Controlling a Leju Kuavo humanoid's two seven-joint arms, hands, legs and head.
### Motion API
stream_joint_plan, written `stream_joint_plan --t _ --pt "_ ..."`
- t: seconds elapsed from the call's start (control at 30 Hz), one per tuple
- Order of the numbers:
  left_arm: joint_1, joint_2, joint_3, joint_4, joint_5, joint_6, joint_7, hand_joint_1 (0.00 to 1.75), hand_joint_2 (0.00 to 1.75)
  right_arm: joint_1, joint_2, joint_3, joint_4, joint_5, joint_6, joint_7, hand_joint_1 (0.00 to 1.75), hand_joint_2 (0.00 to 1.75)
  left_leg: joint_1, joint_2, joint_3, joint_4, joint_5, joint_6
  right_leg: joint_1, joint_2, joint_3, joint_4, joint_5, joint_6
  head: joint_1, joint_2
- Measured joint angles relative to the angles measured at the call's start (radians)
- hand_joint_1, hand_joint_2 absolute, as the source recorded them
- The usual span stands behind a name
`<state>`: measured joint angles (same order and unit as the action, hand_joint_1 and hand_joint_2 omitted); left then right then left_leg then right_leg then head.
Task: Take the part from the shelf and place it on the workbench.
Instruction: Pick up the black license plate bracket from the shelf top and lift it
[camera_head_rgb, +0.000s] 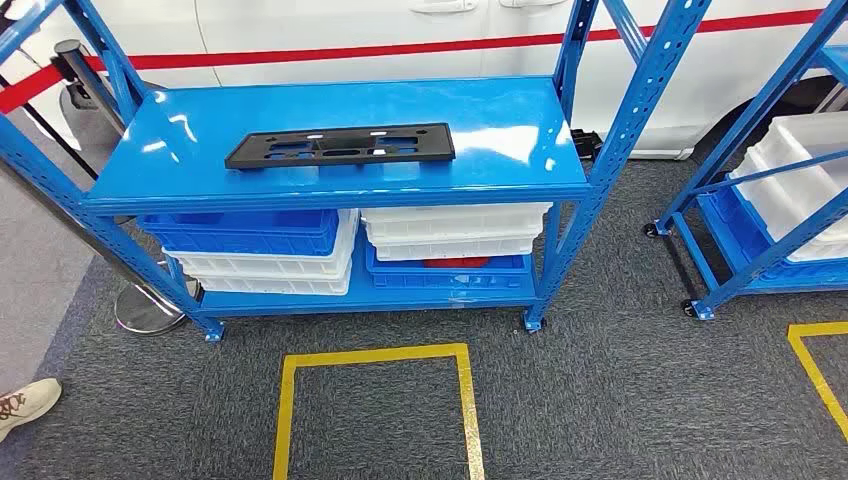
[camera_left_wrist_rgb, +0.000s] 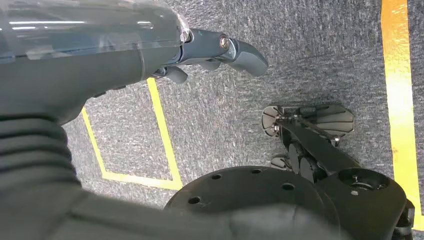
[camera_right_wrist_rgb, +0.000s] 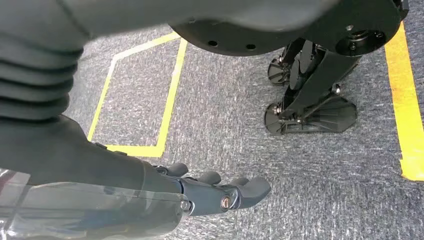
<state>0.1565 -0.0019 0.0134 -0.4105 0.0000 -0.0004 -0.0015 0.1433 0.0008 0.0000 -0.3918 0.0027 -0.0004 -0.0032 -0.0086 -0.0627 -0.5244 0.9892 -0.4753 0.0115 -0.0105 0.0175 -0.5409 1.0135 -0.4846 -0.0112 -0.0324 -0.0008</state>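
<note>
One black part (camera_head_rgb: 340, 146) lies flat on the blue shelf's (camera_head_rgb: 500, 185) top deck, left of centre. Below it: two stacks of bins (camera_head_rgb: 260, 262). Left hand (camera_left_wrist_rgb: 220, 52) and right hand (camera_right_wrist_rgb: 220, 192) hang over carpet, fingers apart, holding nothing.

Matt black plastic part (camera_head_rgb: 340, 146) on glossy blue metal shelf (camera_head_rgb: 500, 110).

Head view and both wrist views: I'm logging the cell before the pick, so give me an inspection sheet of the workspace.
Surface: blue shelf top, glossy, holding one item.
Job's things: black part lies flat on the shelf top, untouched.
Clutter: blue and white bins stacked on the lower shelf.
Hands: left hand and right hand hang over the carpet, holding nothing.
Cables: nothing seen.
Surroundings: yellow floor square, second rack, white vehicle, a person's shoe.
</note>
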Motion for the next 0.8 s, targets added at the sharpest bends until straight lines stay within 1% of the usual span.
stream_joint_plan --t 0.1,0.27,0.53,0.8 --pt "-0.003 0.0 0.0 0.001 0.005 0.0 -0.002 0.0 1.75 -0.004 0.001 -0.011 0.0 0.021 0.003 0.0 0.0 1.75 0.0 0.0 0.0 0.0 0.0 0.0 0.0 0.0 0.0 0.0 0.0 0.0 0.0 0.0" --pt "-0.023 0.0 0.004 0.017 0.041 0.01 -0.015 0.0 1.75 -0.027 0.005 -0.088 0.011 0.156 0.028 0.005 0.0 1.75 0.0 0.0 0.0 0.0 0.0 0.0 0.0 0.0 0.0 0.0 0.0 0.0 0.0 0.0" --pt "-0.054 0.002 0.027 0.054 0.106 0.029 -0.033 0.0 1.75 -0.065 0.016 -0.251 0.042 0.396 0.072 0.019 0.0 1.75 0.0 0.0 0.0 0.0 0.0 0.0 0.0 0.0 0.0 0.0 0.0 0.0 0.0 0.0" --pt "-0.089 0.003 0.053 0.096 0.162 0.036 -0.047 0.0 1.75 -0.109 0.04 -0.437 0.08 0.631 0.109 0.003 0.0 1.75 0.0 0.0 0.0 0.0 0.0 0.0 0.0 0.0 0.0 0.0 0.0 0.0 0.0 0.0"
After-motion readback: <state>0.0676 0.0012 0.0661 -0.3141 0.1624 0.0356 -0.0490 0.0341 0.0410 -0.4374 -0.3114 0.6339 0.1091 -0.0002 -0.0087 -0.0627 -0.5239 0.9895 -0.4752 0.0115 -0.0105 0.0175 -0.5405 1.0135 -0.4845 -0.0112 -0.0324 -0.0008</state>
